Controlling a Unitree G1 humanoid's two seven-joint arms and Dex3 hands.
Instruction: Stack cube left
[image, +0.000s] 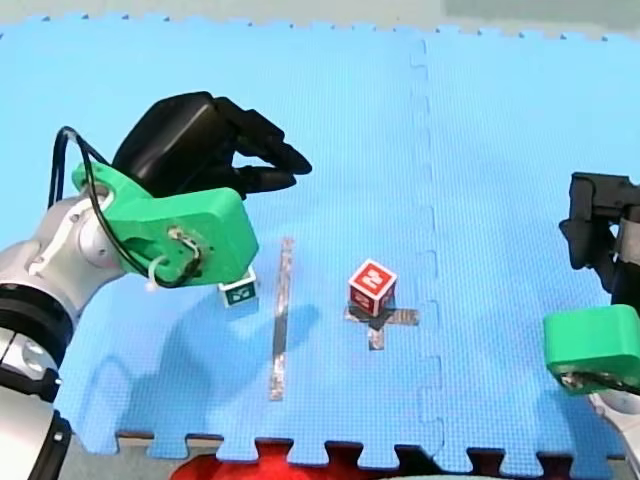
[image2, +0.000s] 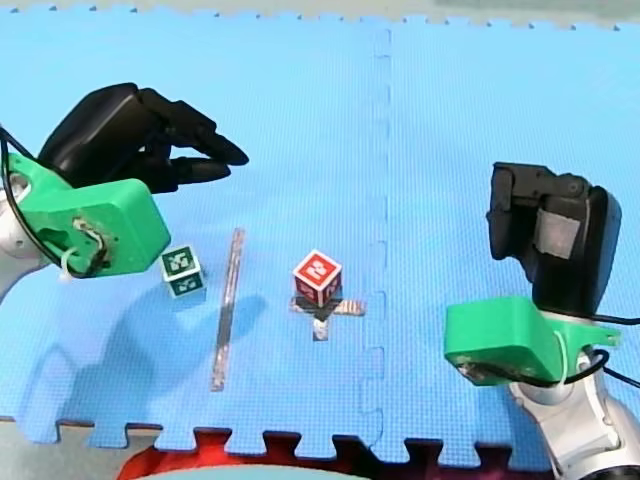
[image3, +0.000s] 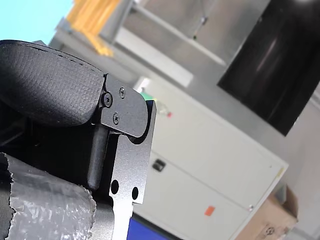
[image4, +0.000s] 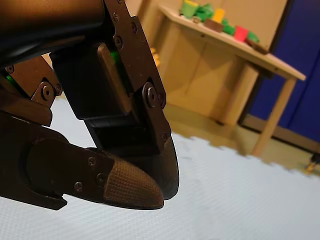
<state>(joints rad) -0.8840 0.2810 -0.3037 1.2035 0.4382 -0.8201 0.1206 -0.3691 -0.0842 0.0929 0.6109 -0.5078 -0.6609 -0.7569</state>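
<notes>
The surface is a blue foam puzzle mat (image2: 450, 120) with a dimpled texture and jigsaw edges. The green cube (image2: 182, 272), with white marker prints on its faces, sits just left of a long strip of grey tape (image2: 228, 310). The red cube (image2: 317, 277) is right of that strip, parked on a little tape cross (image2: 322, 310).

The left hand (image2: 130, 135) is matte black and hangs over the mat behind the green cube, fingers curled on nothing. The right hand (image2: 545, 230) is well off to the right, also curled and empty. There's a chunky green plastic bracket (image2: 95, 225) at the left wrist.

The second wrist view adds a knurled rubber fingertip (image4: 132, 187) and a wooden table (image4: 270, 120) behind it. The first wrist view has a crinkled silver wrap (image3: 45, 210) and a screwed metal plate (image3: 127, 165).
</notes>
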